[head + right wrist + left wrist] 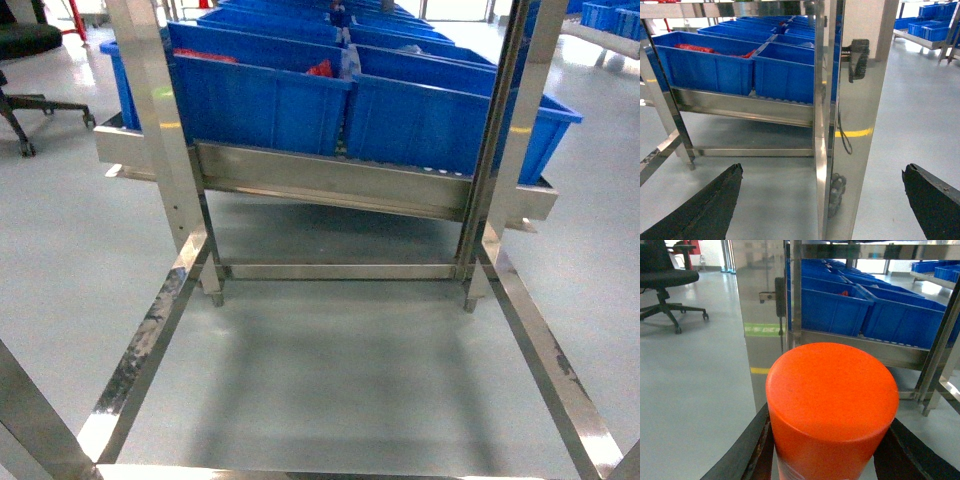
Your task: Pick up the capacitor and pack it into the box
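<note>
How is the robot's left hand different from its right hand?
The left hand is closed on a big orange capacitor, while the right hand holds nothing. The left hand's fingers press against the capacitor's sides, while the right hand's fingers are spread wide apart. Both have black fingers, and both face the steel rack of blue bins.

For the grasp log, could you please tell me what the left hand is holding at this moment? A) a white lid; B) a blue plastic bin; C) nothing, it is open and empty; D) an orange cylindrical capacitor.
D: in the left wrist view the orange cylindrical capacitor sits clamped between the two dark fingers of the left hand.
</note>
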Tool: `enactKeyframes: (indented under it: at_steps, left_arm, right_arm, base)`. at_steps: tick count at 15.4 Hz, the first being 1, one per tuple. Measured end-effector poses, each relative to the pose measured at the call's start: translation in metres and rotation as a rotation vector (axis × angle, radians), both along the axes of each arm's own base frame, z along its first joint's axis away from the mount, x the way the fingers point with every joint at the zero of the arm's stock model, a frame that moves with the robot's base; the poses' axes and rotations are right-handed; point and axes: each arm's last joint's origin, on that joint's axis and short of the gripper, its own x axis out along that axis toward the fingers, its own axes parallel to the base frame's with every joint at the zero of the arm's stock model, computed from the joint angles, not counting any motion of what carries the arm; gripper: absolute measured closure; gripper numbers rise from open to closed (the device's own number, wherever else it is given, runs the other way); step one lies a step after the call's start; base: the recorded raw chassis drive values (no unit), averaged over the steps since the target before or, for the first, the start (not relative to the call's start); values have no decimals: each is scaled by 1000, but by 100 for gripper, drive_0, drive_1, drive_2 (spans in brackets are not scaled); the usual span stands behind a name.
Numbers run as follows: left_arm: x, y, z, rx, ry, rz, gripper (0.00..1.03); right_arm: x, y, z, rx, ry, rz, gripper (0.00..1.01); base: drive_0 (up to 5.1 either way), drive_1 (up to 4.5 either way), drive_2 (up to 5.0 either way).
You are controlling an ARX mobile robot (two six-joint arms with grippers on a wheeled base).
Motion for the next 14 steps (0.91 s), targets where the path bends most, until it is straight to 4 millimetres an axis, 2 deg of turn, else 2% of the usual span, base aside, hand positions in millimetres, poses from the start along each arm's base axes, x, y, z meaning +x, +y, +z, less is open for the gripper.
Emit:
enactKeyframes:
  at_steps: [3,14]
  left_arm:
    - [0,0,0,1,-3,-3,59]
    - [0,0,0,1,0,0,59]
  right_arm:
    - [0,0,0,0,1,-3,3]
    - [0,0,0,0,0,0,3]
  base:
    - [0,0,0]
    - [-473,263,263]
